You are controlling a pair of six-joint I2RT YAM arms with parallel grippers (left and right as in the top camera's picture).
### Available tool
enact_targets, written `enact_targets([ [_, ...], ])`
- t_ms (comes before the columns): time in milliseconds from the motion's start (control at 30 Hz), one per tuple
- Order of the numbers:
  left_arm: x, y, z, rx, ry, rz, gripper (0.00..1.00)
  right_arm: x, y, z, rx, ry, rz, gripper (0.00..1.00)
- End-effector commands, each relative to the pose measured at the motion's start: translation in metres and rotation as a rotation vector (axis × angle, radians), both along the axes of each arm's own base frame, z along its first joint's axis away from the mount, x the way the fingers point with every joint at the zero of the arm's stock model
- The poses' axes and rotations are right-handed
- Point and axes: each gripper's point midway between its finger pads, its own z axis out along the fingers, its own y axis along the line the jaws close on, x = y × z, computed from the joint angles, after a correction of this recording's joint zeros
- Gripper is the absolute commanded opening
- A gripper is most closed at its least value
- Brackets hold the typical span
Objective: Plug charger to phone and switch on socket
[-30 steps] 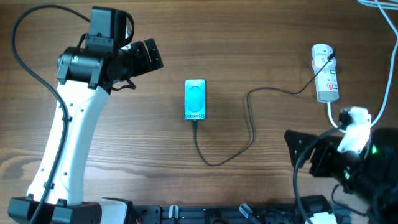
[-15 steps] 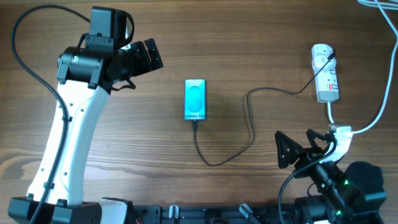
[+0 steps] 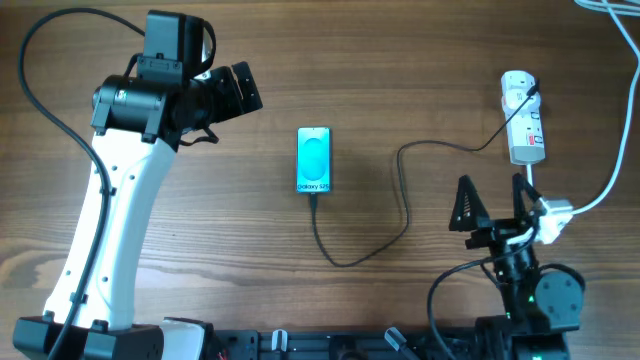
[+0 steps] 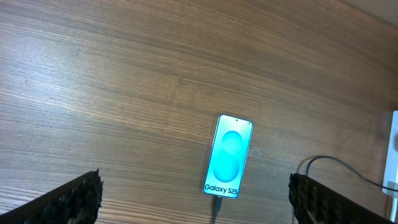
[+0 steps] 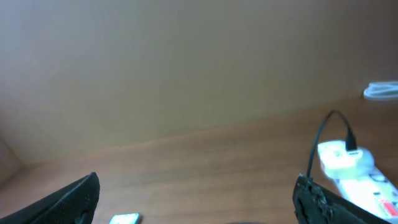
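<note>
The phone [image 3: 313, 160] lies flat at the table's middle with its cyan screen lit; it also shows in the left wrist view [image 4: 228, 155]. The black charger cable [image 3: 345, 261] meets the phone's near end, loops right and runs up to a black plug in the white socket [image 3: 524, 125] at the far right. My left gripper [image 3: 240, 90] is open and empty, held above the table to the phone's left. My right gripper [image 3: 492, 205] is open and empty, below the socket. The right wrist view shows the socket [image 5: 348, 163] ahead at the right, beyond the open right gripper [image 5: 196, 180].
A thick white cable [image 3: 600, 192] runs from beside my right gripper up along the table's right edge. The charger's loop [image 3: 404, 200] lies on the wood between the phone and my right gripper. The left arm's white body [image 3: 100, 230] covers the left side.
My right gripper has swung from the lower right corner up the overhead view. It now points towards the socket. The left arm, phone and charger have not moved.
</note>
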Motion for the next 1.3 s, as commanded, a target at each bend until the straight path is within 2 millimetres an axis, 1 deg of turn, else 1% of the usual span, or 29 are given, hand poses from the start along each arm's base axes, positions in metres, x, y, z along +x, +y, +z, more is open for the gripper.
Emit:
enact_targets([
  [0,0.001,0.000,-0.001,0.004,0.001,0.008,1.00,-0.001,-0.004,-0.007,-0.108,-0.059,-0.030,1.00],
  [200,0.001,0.000,-0.001,0.005,0.001,0.008,1.00,0.003,-0.004,-0.015,-0.206,-0.096,-0.041,1.00],
  [333,0.001,0.000,-0.001,0.005,0.001,0.008,1.00,0.006,-0.011,-0.026,-0.201,-0.091,-0.082,1.00],
  [433,0.001,0.000,-0.001,0.005,0.001,0.008,1.00,0.006,-0.011,-0.028,-0.228,-0.086,-0.084,1.00],
  [533,0.001,0.000,-0.001,0.005,0.001,0.008,1.00,0.008,-0.015,-0.039,-0.259,-0.044,-0.103,1.00],
  [567,0.001,0.000,-0.001,0.005,0.001,0.008,1.00,0.008,-0.016,-0.044,-0.262,-0.019,-0.111,1.00],
  [600,0.001,0.000,-0.001,0.004,0.001,0.008,1.00,0.009,-0.019,-0.056,-0.268,0.029,-0.118,1.00],
  [833,0.001,0.000,-0.001,0.004,0.001,0.008,1.00,0.009,-0.017,-0.055,-0.399,0.013,-0.114,1.00],
  [1267,0.001,0.000,-0.001,0.004,0.001,0.008,1.00,0.009,-0.017,-0.056,-0.398,0.015,-0.110,1.00],
])
